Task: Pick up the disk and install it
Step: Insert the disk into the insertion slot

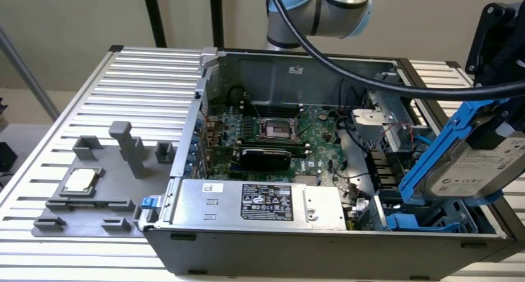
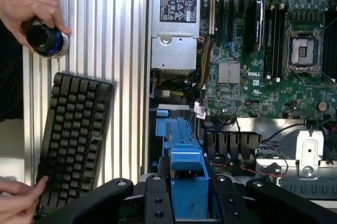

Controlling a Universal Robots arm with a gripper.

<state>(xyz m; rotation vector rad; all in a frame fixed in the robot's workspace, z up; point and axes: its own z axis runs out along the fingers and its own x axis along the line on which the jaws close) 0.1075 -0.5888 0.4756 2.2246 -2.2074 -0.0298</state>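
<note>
Hanging tilted over the near corner of the case point(image 1: 328, 245) on the exterior view's right, the disk point(image 1: 485, 166) is off the table point(image 1: 139, 79) and in the gripper point(image 1: 502, 123), which has its jaws closed on the blue carrier point(image 1: 447, 144) around the drive. The white label faces the camera. The carrier's lower end is near the blue bay point(image 1: 422, 222) inside the case, but whether the two touch cannot be told. The disk is not lying flat in any slot. Beside the bay along the front wall sits the power supply point(image 1: 262, 202), with the motherboard point(image 1: 271, 131) behind it. Well apart, on the exterior view's left, a grey fixture point(image 1: 90, 202) holds a small square chip point(image 1: 82, 180).

From the wrist view, the carrier point(image 2: 185, 174) is seen edge-on, clamped between the gripper's point(image 2: 187, 205) black fingers point(image 2: 157, 200). Past it lie the power supply point(image 2: 176, 23) and the motherboard point(image 2: 263, 50). Outside the case, a keyboard point(image 2: 73, 139) rests on the table point(image 2: 126, 34). One hand point(image 2: 29, 2) grips a round knob point(image 2: 46, 39), and another hand point(image 2: 16, 203) is at the keyboard's corner.

By these pictures the pick-up is done. The install is not: the disk is at the bay but not yet seated.
</note>
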